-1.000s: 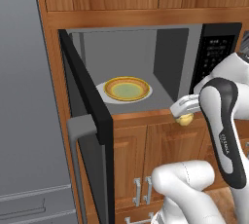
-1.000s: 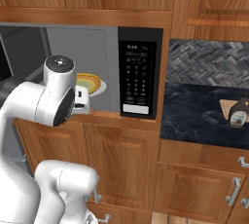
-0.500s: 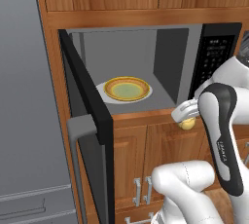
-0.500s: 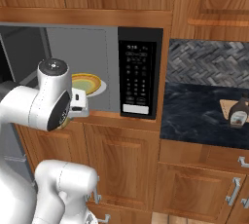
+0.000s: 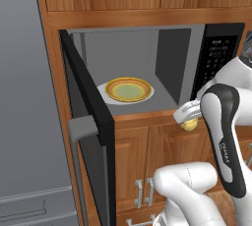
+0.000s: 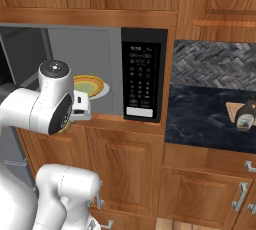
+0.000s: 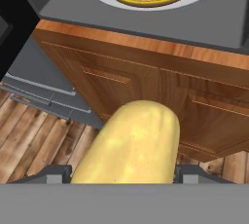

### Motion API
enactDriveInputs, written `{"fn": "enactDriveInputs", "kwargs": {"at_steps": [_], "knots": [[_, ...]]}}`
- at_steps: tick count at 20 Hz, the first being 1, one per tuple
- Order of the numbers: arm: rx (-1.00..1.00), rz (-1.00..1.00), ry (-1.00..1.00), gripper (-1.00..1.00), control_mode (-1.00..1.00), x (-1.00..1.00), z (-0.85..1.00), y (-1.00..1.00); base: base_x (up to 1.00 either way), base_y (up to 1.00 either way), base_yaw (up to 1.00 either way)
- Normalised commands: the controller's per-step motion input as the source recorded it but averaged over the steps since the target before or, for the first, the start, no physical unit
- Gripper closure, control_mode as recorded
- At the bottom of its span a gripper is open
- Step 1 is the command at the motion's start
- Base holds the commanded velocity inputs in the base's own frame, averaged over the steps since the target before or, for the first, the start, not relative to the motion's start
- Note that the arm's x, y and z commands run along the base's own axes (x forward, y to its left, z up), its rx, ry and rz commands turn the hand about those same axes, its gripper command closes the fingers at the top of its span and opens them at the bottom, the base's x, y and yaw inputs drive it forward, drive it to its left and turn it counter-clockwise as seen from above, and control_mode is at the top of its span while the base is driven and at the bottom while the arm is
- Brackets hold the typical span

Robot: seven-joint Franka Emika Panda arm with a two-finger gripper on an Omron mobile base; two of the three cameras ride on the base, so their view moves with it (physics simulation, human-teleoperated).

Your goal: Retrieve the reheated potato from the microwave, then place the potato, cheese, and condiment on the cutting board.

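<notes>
Gripper pinched potato between both fingers, outside microwave, just below its front sill, before wooden cabinet doors. Yellow plate sat bare inside on white turntable.

Judgement: carry step; keep squeeze firm, swing clear of open door toward cutting board beside condiment bottle.

Potato's long axis ran along hand's view line, rounded end pointing away from palm.

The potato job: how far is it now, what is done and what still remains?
Done: the potato is out of the open microwave; the plate inside has nothing on it. In hand: the gripper holds the potato in front of the cabinet, below the microwave. Left: carry it to the cutting board on the counter, where the bottle stands. I cannot find the cheese.
</notes>
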Motion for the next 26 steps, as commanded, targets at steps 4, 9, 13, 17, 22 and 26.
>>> {"fn": "enactDriveInputs", "kwargs": {"at_steps": [4,9,13,17,22,26], "knots": [[0.0,0.0,0.0,1.0,-1.0,0.0,0.0,0.0,0.0,0.0,0.0],[0.0,0.0,0.0,1.0,-1.0,0.0,0.0,0.0,0.0,0.0,0.0],[0.0,0.0,0.0,1.0,1.0,0.0,0.0,0.0,0.0,0.0,0.0],[0.0,0.0,0.0,1.0,1.0,0.0,0.0,0.0,0.0,0.0,0.0],[0.0,0.0,0.0,1.0,1.0,0.0,0.0,0.0,0.0,0.0,0.0],[0.0,0.0,0.0,1.0,1.0,0.0,0.0,0.0,-0.17,-0.06,-0.01]]}}
